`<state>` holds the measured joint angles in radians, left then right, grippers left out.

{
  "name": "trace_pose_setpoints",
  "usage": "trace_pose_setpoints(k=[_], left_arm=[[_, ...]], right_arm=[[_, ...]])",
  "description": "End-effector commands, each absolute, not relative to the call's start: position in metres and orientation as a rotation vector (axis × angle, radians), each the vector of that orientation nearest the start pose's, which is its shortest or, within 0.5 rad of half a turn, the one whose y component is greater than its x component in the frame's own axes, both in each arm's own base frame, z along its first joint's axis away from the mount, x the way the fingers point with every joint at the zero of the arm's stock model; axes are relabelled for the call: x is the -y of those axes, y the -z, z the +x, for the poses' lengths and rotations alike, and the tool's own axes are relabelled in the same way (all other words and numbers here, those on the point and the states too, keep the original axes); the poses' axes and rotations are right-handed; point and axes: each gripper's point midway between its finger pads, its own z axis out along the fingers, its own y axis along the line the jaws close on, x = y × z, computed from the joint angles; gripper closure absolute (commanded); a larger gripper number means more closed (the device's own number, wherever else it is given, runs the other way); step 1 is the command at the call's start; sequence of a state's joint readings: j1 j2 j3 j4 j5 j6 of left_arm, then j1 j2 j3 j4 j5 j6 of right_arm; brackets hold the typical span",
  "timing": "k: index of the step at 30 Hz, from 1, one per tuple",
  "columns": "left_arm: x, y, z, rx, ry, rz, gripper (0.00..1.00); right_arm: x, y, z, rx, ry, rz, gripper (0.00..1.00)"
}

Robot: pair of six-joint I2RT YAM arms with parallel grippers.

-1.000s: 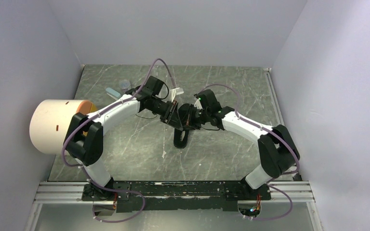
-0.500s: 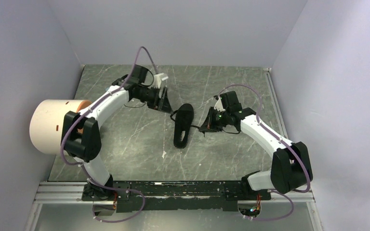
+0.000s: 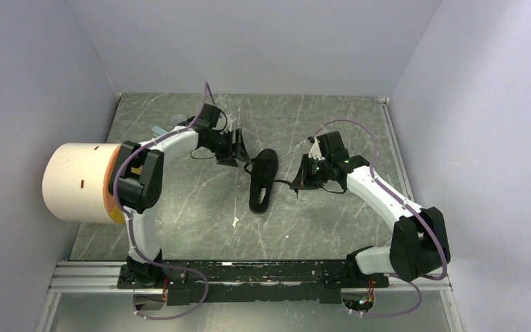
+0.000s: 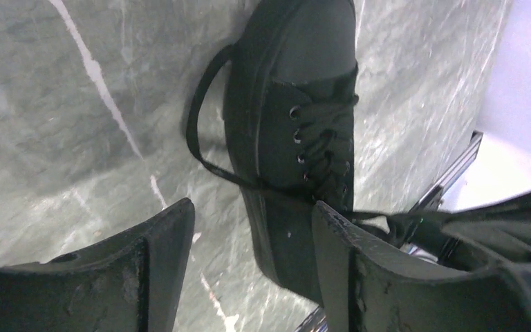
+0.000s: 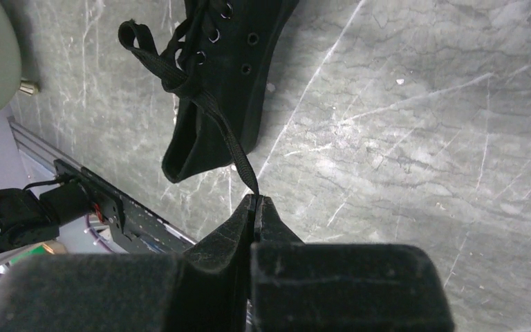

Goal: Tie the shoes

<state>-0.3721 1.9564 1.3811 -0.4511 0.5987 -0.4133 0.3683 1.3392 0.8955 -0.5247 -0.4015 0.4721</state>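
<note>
The black shoe (image 3: 263, 180) lies on the marbled table between the arms, its toe toward the back. My left gripper (image 3: 238, 149) is open and empty just left of the toe. In the left wrist view the shoe (image 4: 297, 131) fills the space ahead of my left gripper (image 4: 252, 214), and a loose lace loop (image 4: 195, 124) lies on the table beside it. My right gripper (image 3: 297, 182) is right of the shoe. In the right wrist view my right gripper (image 5: 256, 199) is shut on the end of a lace (image 5: 225, 135) that runs taut to the shoe (image 5: 211, 83).
A large cream cylinder with an orange rim (image 3: 76, 181) stands at the table's left edge beside the left arm. Small pale objects (image 3: 166, 128) lie at the back left. Grey walls close in three sides, and a metal rail (image 3: 249, 273) runs along the front.
Both grippers were together over the shoe and have pulled apart. The right gripper drew a lace out to the right. The left gripper opened and its arm folded back left.
</note>
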Motion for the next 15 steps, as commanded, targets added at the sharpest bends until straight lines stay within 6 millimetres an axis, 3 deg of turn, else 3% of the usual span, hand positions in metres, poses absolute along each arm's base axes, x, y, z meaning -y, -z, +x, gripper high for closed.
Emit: trace_pose_setpoints(k=[1, 4, 11, 15], left_arm=[[0.281, -0.057, 0.375, -2.657, 1.020, -0.010, 0.35], [0.291, -0.043, 0.370, -2.686, 1.018, -0.057, 0.39], [0.288, -0.018, 0.358, -2.730, 0.977, -0.109, 0.34], [0.292, -0.007, 0.357, -2.739, 1.040, -0.160, 0.60]], right_arm=[[-0.192, -0.113, 0.259, -2.599, -0.844, -0.052, 1.00], [-0.191, -0.115, 0.261, -2.593, -0.835, -0.063, 1.00], [-0.185, -0.116, 0.269, -2.601, -0.772, -0.120, 1.00], [-0.183, -0.115, 0.269, -2.597, -0.766, -0.102, 1.00]])
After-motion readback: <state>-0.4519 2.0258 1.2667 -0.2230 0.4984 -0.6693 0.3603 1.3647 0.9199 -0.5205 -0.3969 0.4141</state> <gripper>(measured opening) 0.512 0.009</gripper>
